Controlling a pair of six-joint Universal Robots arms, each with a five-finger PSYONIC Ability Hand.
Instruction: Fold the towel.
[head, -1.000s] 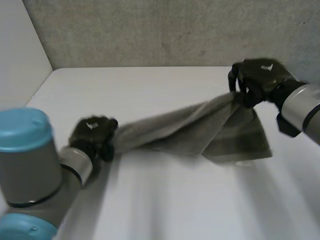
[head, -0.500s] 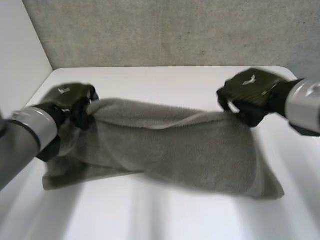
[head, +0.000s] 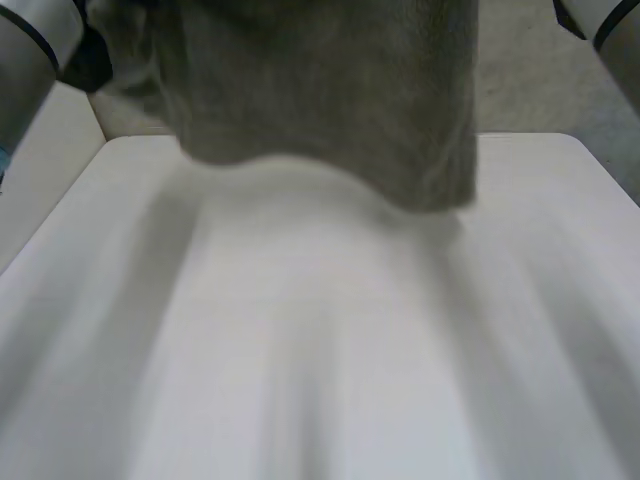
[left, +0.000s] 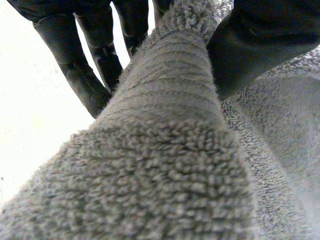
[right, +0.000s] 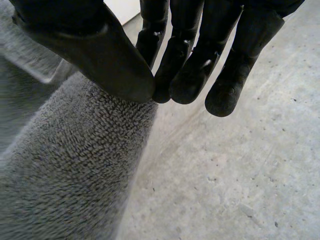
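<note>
I see the grey terry towel (head: 330, 90) held up over the white table (head: 320, 350), hanging as a broad sheet in front of the table's far edge. Its lower edge is uneven, dipping lowest toward the table's right side. I cannot tell from the head view whether that edge clears the tabletop or brushes it. The left arm (head: 30, 40) stands above the table's far left corner, and the right arm (head: 610, 25) above its far right corner, with the towel stretched between them.

In the left wrist view, the left hand (left: 265, 45) grips the towel. A thick bunched ridge of pile runs up between the thumb on one side and the fingers (left: 75, 70) on the other, and more cloth spreads out beyond the thumb.

In the right wrist view, the right hand (right: 85, 45) has the towel pinched too. The thumb presses down on the edge of the cloth and its tip meets the fingers (right: 187, 70), which reach straight out past the towel. The cloth drops away from under the thumb, with a flat woven band showing beside it. Behind the table rises a rough grey speckled wall (head: 540, 90).
</note>
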